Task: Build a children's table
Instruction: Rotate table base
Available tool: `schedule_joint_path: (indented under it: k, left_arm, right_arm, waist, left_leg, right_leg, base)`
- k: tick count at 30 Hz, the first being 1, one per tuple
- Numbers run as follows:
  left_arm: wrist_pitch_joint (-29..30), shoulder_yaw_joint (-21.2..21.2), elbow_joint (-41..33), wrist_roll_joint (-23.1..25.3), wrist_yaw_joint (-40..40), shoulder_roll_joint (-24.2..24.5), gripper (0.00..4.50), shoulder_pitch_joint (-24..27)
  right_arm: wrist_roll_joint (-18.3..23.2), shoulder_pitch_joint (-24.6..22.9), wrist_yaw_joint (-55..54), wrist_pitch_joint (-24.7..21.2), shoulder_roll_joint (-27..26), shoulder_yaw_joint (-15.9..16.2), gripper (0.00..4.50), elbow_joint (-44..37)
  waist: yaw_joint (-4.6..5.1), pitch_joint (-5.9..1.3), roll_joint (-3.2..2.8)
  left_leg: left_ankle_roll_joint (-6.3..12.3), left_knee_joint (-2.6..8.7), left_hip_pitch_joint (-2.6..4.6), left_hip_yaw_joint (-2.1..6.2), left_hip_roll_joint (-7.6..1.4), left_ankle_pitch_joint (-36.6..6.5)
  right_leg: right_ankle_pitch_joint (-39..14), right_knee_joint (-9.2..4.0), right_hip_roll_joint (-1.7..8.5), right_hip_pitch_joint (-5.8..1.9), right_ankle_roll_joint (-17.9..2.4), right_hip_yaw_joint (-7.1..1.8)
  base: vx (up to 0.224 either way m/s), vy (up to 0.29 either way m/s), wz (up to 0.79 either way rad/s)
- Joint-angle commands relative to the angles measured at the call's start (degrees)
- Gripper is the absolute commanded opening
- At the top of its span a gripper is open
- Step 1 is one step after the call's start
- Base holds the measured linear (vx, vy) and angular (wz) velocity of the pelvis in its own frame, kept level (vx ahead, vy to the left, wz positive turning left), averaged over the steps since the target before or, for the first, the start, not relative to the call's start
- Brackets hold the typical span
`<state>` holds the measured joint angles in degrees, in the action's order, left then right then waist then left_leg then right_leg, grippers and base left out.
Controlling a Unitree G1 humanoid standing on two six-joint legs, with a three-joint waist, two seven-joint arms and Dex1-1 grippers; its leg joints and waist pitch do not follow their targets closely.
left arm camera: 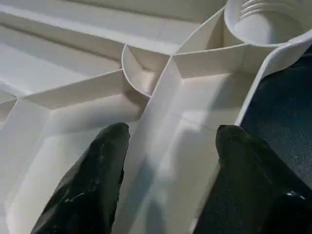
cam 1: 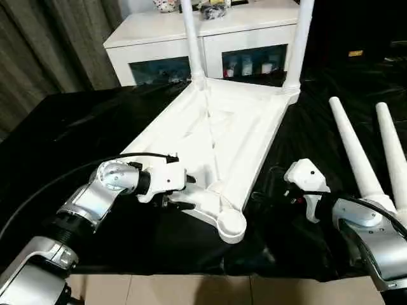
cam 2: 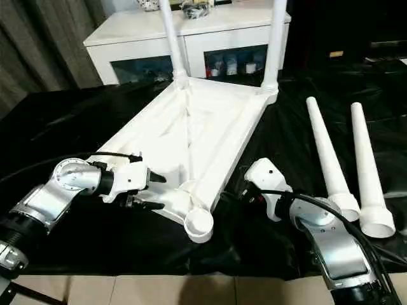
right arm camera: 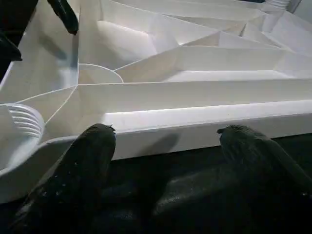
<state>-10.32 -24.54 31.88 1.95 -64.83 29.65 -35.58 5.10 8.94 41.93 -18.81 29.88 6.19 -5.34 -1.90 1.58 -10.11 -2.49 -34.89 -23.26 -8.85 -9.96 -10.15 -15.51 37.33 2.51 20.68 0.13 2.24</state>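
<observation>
Table (cam 1: 210, 136) upside down, standing legs (cam 1: 191, 38) cropped above; left gripper (left arm camera: 168, 134) and right gripper (right arm camera: 165, 134) fingers wide.

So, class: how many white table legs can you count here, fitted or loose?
4: two stand fitted in the upturned top's far corners; two lie loose on the black cloth by the robot's right arm.

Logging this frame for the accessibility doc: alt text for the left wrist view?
The left gripper, jaws open, straddles a rib on the ribbed underside of the upturned white table top. An empty threaded leg socket sits at the nearby corner, beside the black table cover.
</observation>
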Motion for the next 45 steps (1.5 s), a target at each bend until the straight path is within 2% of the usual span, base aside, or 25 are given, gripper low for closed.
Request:
schedule_joint_path:
  k: [1,2,4,8,14,15,16,18,21,22,23,24,28,29,30,32,33,34,35,36,37,38,39,42,45]
  left_arm:
    - [1.54,0.38,1.37,0.07,-1.78,0.43,3.26,-0.40]
    - [3.09,0.46,1.62,-0.46,-2.36,-0.08,3.55,-0.73]
    - [3.91,0.42,1.59,-0.58,-2.72,-0.28,3.62,-0.83]
    - [-1.65,-0.75,4.24,3.54,1.29,-1.14,4.05,-1.38]
    - [-1.24,-1.96,6.19,5.24,1.29,-1.45,4.05,-1.66]
    - [-0.62,-1.93,6.25,5.06,1.06,-1.51,3.92,-1.58]
    - [-0.66,-1.85,6.87,5.24,0.66,-1.61,3.79,-1.65]
    - [-0.85,-1.76,7.29,5.35,0.43,-1.63,3.69,-1.77]
    - [-0.88,-1.66,8.03,5.50,-0.64,-1.26,3.46,-1.97]
    - [-0.91,-1.59,8.28,5.45,-1.09,-1.03,3.33,-2.00]
    - [-0.98,-1.50,8.37,5.43,-1.16,-0.89,3.27,-1.95]
    - [-0.98,-1.49,8.37,5.43,-1.17,-0.87,3.26,-1.94]
    - [0.12,-1.76,6.69,5.06,-2.86,-0.43,2.85,-0.78]
    - [0.17,-1.83,6.44,5.13,-3.13,-0.37,2.85,-0.64]
    - [0.31,-1.83,6.14,5.13,-3.26,-0.34,2.78,-0.57]
    - [0.28,-1.85,5.87,5.38,-3.22,-0.32,2.67,-0.65]
    - [0.34,-1.90,5.80,5.52,-3.31,-0.26,2.54,-0.72]
    - [0.36,-1.92,5.82,5.61,-3.32,-0.24,2.41,-0.76]
    - [0.22,-2.16,5.82,5.95,-3.59,-0.03,2.41,-0.87]
    - [0.18,-2.20,5.82,6.00,-3.65,0.01,2.38,-0.88]
    - [0.11,-2.31,5.81,6.14,-3.78,0.10,2.21,-0.92]
    - [0.25,-2.38,5.58,6.17,-4.07,0.32,2.21,-0.84]
    - [0.41,-2.47,4.96,6.23,-4.63,0.76,2.01,-0.68]
    - [2.78,-1.32,1.63,3.65,-7.87,1.76,1.97,-0.08]
    - [5.82,0.59,-1.26,0.32,-9.62,1.85,1.63,-0.07]
  right_arm:
    - [0.47,0.45,0.20,-0.86,-0.47,0.80,3.84,-0.95]
    - [0.30,0.69,0.21,-0.96,-0.63,0.80,3.84,-0.87]
    - [0.22,0.79,0.16,-0.94,-0.63,0.85,3.84,-0.81]
    - [0.15,0.90,0.16,-0.85,-0.46,1.20,3.84,-0.76]
    - [0.13,0.82,0.75,-1.14,-0.12,1.55,3.84,-0.95]
    - [0.20,0.72,0.97,-1.18,0.04,1.62,3.84,-1.06]
    - [0.76,0.61,1.74,-1.58,0.47,1.70,3.84,-1.48]
    - [1.05,0.60,2.22,-1.77,0.75,1.77,3.84,-1.78]
    - [2.42,0.29,4.40,-2.15,1.63,2.03,3.84,-3.10]
    - [3.01,0.16,5.01,-2.30,1.62,2.11,3.84,-3.55]
    - [3.62,-0.06,5.70,-2.24,1.62,2.19,3.84,-4.03]
    - [3.67,-0.08,5.77,-2.23,1.61,2.20,3.84,-4.07]
    - [5.48,-0.56,8.33,-2.24,1.71,2.70,3.84,-6.03]
    - [5.85,-0.50,8.80,-2.32,1.87,2.80,3.84,-6.20]
    - [6.06,-0.36,9.14,-2.39,2.02,2.87,3.84,-6.14]
    - [6.68,0.04,10.40,-2.59,2.38,3.07,3.84,-5.78]
    - [6.98,0.27,11.17,-2.68,2.66,3.25,3.84,-5.67]
    - [7.09,0.41,11.62,-2.69,2.85,3.39,3.84,-5.60]
    - [7.39,0.92,12.83,-2.67,3.36,3.73,3.84,-5.37]
    - [7.44,1.01,13.02,-2.67,3.44,3.78,3.84,-5.33]
    - [7.54,1.21,13.45,-2.65,3.61,3.89,3.84,-5.24]
    - [7.70,1.55,14.10,-2.72,3.86,4.04,3.84,-5.10]
    - [7.68,1.94,14.60,-2.62,4.13,4.16,3.84,-4.74]
    - [7.19,3.02,15.48,-1.89,4.89,4.32,3.84,-3.20]
    - [7.32,3.36,15.88,-1.68,5.20,4.15,3.84,-2.72]
  waist:
    - [0.02,-3.24,0.76]
    - [0.01,-3.19,0.86]
    - [-0.01,-3.21,0.87]
    - [0.04,-3.07,1.15]
    - [0.18,-2.80,1.17]
    - [0.21,-2.77,1.15]
    - [0.28,-2.68,1.53]
    - [0.34,-2.63,1.53]
    - [0.46,-2.61,0.76]
    - [0.33,-2.68,0.04]
    - [0.44,-2.72,0.58]
    - [0.41,-2.74,0.31]
    - [0.20,-3.03,0.16]
    - [0.03,-3.13,0.36]
    - [-0.04,-3.19,1.69]
    - [-0.37,-3.17,0.94]
    - [-0.40,-3.17,1.93]
    - [-0.59,-3.33,1.31]
    - [-0.59,-3.11,1.45]
    - [-0.81,-3.45,1.90]
    - [-0.69,-2.94,1.95]
    - [-0.68,-2.95,2.01]
    - [-0.71,-2.95,2.70]
    - [-0.77,-3.08,2.60]
    - [-1.02,-3.28,2.68]
  left_leg:
    - [4.67,3.34,1.45,1.50,-3.04,-7.40]
    - [4.79,3.30,1.39,1.46,-2.99,-7.31]
    - [4.99,3.26,1.40,1.42,-2.99,-7.12]
    - [5.15,3.27,1.36,1.36,-2.98,-7.97]
    - [4.16,3.73,1.51,1.27,-2.98,-10.51]
    - [4.02,3.82,1.54,1.26,-3.03,-11.14]
    - [3.98,3.94,1.49,1.19,-2.99,-11.72]
    - [4.07,4.00,1.34,1.13,-2.95,-11.71]
    - [4.07,3.97,1.45,1.07,-2.96,-12.59]
    - [3.90,3.97,1.50,1.24,-3.04,-12.72]
    - [4.04,4.07,1.45,1.21,-3.06,-12.85]
    - [4.26,4.01,1.39,1.15,-2.97,-12.47]
    - [5.38,3.63,1.26,1.09,-2.83,-10.19]
    - [5.82,3.56,1.18,1.12,-2.85,-9.03]
    - [6.37,3.62,1.12,0.97,-2.86,-8.40]
    - [6.74,3.51,1.18,0.99,-2.92,-7.98]
    - [6.84,3.60,1.21,0.91,-3.00,-8.24]
    - [6.83,3.50,1.18,1.06,-3.04,-7.70]
    - [6.94,3.63,1.14,0.97,-3.05,-7.96]
    - [7.02,3.47,1.08,1.02,-3.10,-7.01]
    - [6.97,3.72,1.14,0.84,-3.06,-8.35]
    - [6.73,3.75,1.15,0.89,-3.07,-8.79]
    - [6.50,3.89,1.15,0.88,-3.15,-8.99]
    - [6.38,3.85,1.10,0.94,-3.15,-7.73]
    - [6.82,3.71,1.41,0.78,-3.27,-6.54]
  right_leg:
    - [7.14,-4.52,5.47,-2.07,-11.64,-2.18]
    - [7.36,-4.52,5.53,-2.09,-11.79,-2.18]
    - [7.29,-4.50,5.59,-2.10,-11.97,-2.19]
    - [5.25,-4.91,5.56,-2.08,-11.52,-2.24]
    - [-0.26,-5.23,5.60,-1.93,-11.48,-2.21]
    - [-1.39,-5.30,5.69,-1.91,-11.55,-2.22]
    - [-2.50,-5.41,5.68,-1.91,-11.55,-2.18]
    - [-3.66,-5.48,5.77,-1.95,-11.34,-2.13]
    - [-3.63,-5.69,5.76,-1.85,-11.25,-2.13]
    - [-3.15,-5.40,5.85,-1.85,-11.33,-2.16]
    - [-2.30,-5.48,5.81,-1.92,-11.43,-2.11]
    - [-1.43,-5.54,5.82,-1.89,-11.44,-2.05]
    - [0.50,-5.34,5.91,-1.99,-11.38,-1.97]
    - [1.33,-5.20,5.93,-2.01,-11.29,-1.94]
    - [1.60,-5.43,5.84,-2.01,-11.16,-1.88]
    - [0.94,-5.14,5.96,-1.77,-11.32,-1.83]
    - [0.24,-5.36,5.88,-1.76,-11.24,-1.86]
    - [0.66,-4.95,5.99,-1.85,-11.35,-1.90]
    - [0.14,-5.15,5.93,-1.66,-11.28,-1.85]
    - [1.01,-4.76,6.10,-1.88,-11.32,-1.95]
    - [-0.47,-5.26,5.99,-1.46,-11.36,-1.87]
    - [-1.19,-5.29,6.06,-1.56,-11.32,-1.92]
    - [-1.68,-5.37,6.04,-1.63,-11.30,-1.95]
    - [-0.29,-4.99,6.19,-1.67,-11.74,-1.91]
    - [3.69,-4.71,6.01,-1.51,-12.62,-1.91]
  base:
    - [0.000,0.000,0.00]
    - [0.000,0.000,0.00]
    - [0.000,0.000,0.00]
    - [0.000,0.000,0.00]
    - [0.000,0.000,0.00]
    - [0.000,0.000,0.00]
    - [0.000,0.000,0.00]
    - [0.000,0.000,0.00]
    - [0.000,0.000,0.00]
    - [0.000,0.000,0.00]
    - [0.000,0.000,0.00]
    - [0.000,0.000,0.00]
    - [0.000,0.000,0.00]
    - [0.000,0.000,0.00]
    - [0.000,0.000,0.00]
    - [0.000,0.000,0.00]
    - [0.000,0.000,0.00]
    - [0.000,0.000,0.00]
    - [0.000,0.000,0.00]
    - [0.000,0.000,0.00]
    - [0.000,0.000,0.00]
    - [0.000,0.000,0.00]
    - [0.000,0.000,0.00]
    - [0.000,0.000,0.00]
    - [0.000,0.000,0.00]
